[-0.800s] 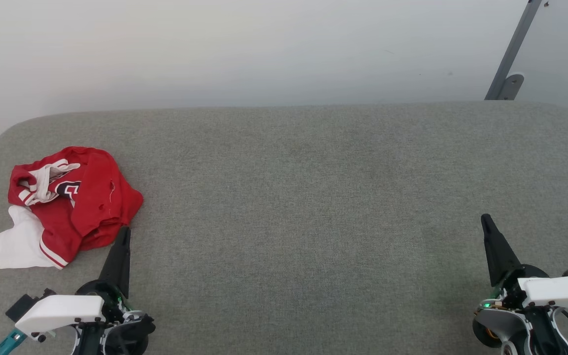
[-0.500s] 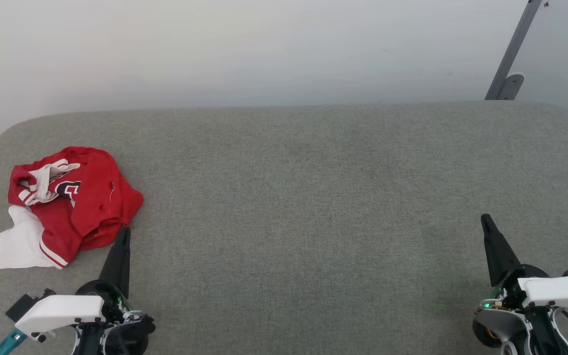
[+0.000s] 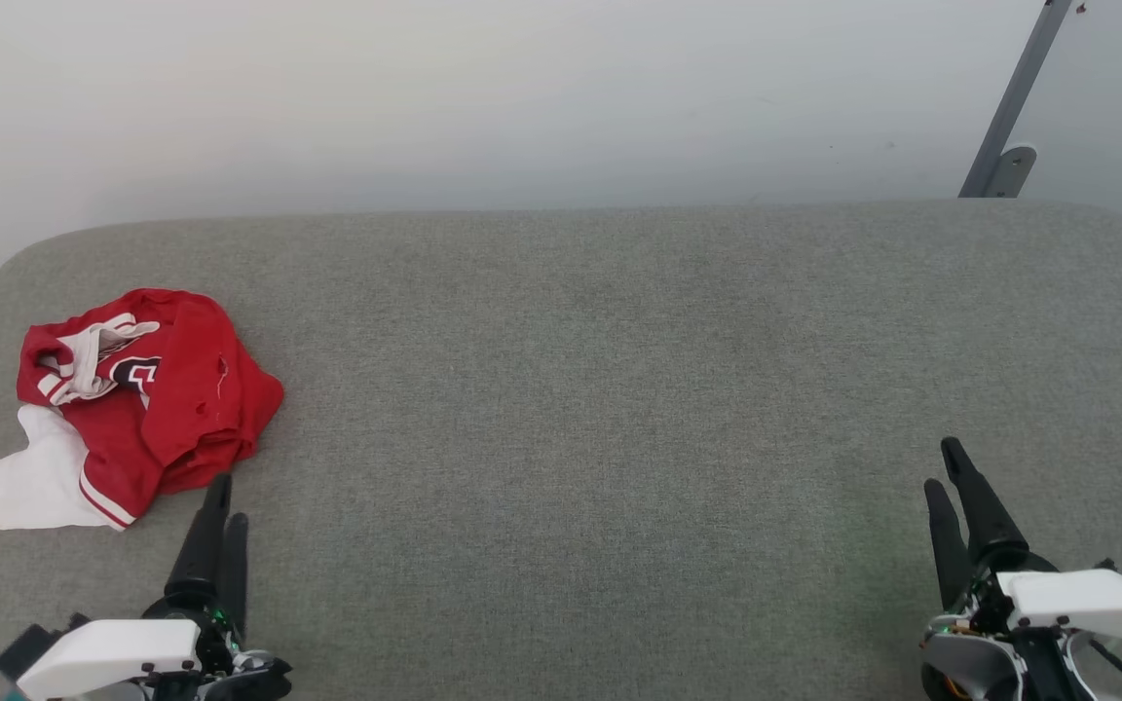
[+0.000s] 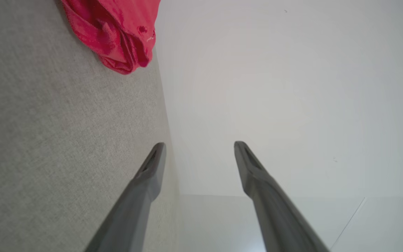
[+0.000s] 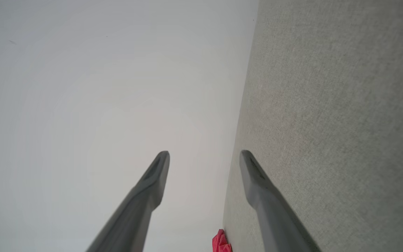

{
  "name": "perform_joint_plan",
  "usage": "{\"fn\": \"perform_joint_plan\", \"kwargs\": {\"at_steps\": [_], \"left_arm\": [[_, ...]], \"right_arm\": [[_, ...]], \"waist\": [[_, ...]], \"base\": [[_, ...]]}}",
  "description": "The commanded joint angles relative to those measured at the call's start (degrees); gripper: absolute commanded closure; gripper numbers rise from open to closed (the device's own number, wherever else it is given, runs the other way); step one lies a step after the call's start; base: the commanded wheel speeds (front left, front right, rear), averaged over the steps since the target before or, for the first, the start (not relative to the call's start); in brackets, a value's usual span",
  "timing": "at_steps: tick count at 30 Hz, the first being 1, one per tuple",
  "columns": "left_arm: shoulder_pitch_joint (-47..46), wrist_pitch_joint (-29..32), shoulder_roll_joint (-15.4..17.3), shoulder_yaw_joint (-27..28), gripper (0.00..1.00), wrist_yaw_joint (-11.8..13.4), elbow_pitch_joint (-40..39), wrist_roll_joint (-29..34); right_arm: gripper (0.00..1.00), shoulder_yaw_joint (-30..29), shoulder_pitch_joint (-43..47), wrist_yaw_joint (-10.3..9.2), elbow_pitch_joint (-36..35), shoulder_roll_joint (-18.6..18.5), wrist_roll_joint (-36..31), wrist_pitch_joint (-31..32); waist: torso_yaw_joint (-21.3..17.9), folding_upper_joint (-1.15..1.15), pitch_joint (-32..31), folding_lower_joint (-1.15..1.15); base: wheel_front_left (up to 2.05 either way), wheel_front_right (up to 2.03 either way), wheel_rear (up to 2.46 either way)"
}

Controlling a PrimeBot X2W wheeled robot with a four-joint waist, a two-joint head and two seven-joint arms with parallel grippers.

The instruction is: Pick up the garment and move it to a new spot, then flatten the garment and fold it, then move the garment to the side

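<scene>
Currently the garment [image 3: 147, 404] lies crumpled at the far left of the grey padded surface [image 3: 580, 389]. Red body bunched, one white sleeve spread flat, striped trim and partial black-and-white lettering showing. Left gripper [image 3: 229, 498] near its edge, not touching, fingers spread, empty. Right gripper [image 3: 941, 463] well apart, likewise spread, empty.

The garment [image 3: 147, 399] lies bunched on the left end of the surface [image 3: 600, 389]. The left hand [image 3: 229, 498] is just before the garment's near edge. The right hand [image 3: 942, 463] is at the near right, well apart. A wall [image 3: 522, 97] stands behind the surface.
</scene>
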Motion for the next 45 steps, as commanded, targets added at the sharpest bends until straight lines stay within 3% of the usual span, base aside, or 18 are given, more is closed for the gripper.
{"fn": "perform_joint_plan", "kwargs": {"at_steps": [1, 11, 26, 45], "left_arm": [[-1.4, -0.9, 1.1, -0.1, 0.00, 0.0, -1.3, 2.0], [-1.4, -4.0, 3.6, -0.3, 0.00, 0.0, -1.6, 13.9], [-0.2, -7.1, 4.2, 0.9, 0.00, 0.0, -3.9, 33.8], [1.1, -10.8, 5.5, -0.4, 0.00, 0.1, -3.9, 51.4]], "right_arm": [[0.00, 0.6, -2.2, 0.00, -0.8, -0.6, -0.9, -0.8], [0.00, 2.9, -4.4, 0.00, 0.6, -2.4, -10.4, -3.7], [0.00, 2.5, -5.8, 0.00, 0.5, -2.2, -34.2, -6.9], [0.00, -0.5, -6.1, 0.00, -0.8, -1.1, -57.6, -10.6]], "waist": [[0.0, 0.00, 0.0, 0.00], [0.2, 0.00, 0.1, 0.00], [0.2, 0.00, 0.4, 0.00], [0.3, 0.00, 0.7, 0.00]], "base": [[0.00, 0.00, 0.00], [0.00, 0.00, 0.00], [0.00, 0.00, 0.00], [0.00, 0.00, 0.00]]}}
